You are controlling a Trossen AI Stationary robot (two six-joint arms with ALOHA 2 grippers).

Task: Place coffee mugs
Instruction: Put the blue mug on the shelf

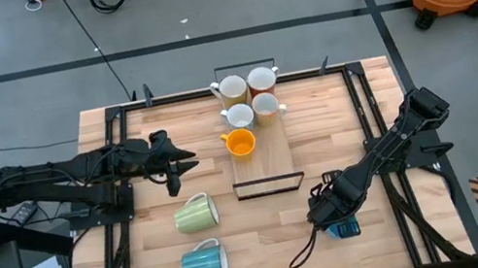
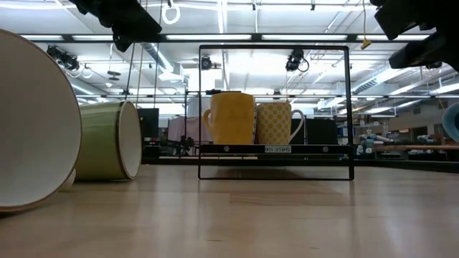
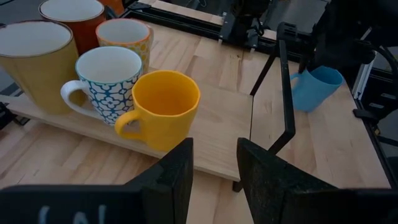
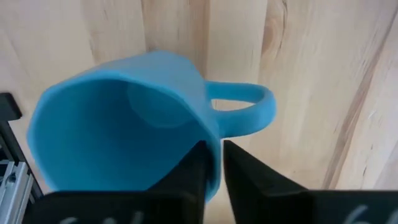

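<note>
Five mugs stand upright on a wooden board [image 1: 272, 153] inside a black wire frame: tan-yellow [image 1: 231, 88], red-orange [image 1: 261, 79], white with blue pattern [image 1: 238, 116], orange-patterned [image 1: 266, 107] and a plain yellow-orange mug [image 1: 240, 143] [image 3: 165, 102]. My left gripper [image 1: 189, 159] [image 3: 214, 165] hovers open just left of the yellow-orange mug. A pale green mug [image 1: 196, 213] [image 2: 107, 140] and a teal mug [image 1: 205, 263] lie on their sides on the table. My right gripper [image 1: 325, 212] [image 4: 213, 174] is shut on a blue mug [image 1: 342, 227] [image 3: 314, 87]. My right gripper pinches the blue mug's rim wall [image 4: 214, 146] right beside the handle [image 4: 249, 106], one finger inside the cup and one outside. It comes from above, pointing down. The mug hangs tilted below the fingers; in the low view its edge [image 2: 453, 122] shows above table level.
The wire frame's upright hoops [image 1: 268, 186] [image 2: 276, 49] stand at the board's near and far ends. Black rails run along the table's left [image 1: 118, 175] and right [image 1: 370, 121] sides. Bare wood lies on the board's near half and between the fallen mugs and my right gripper.
</note>
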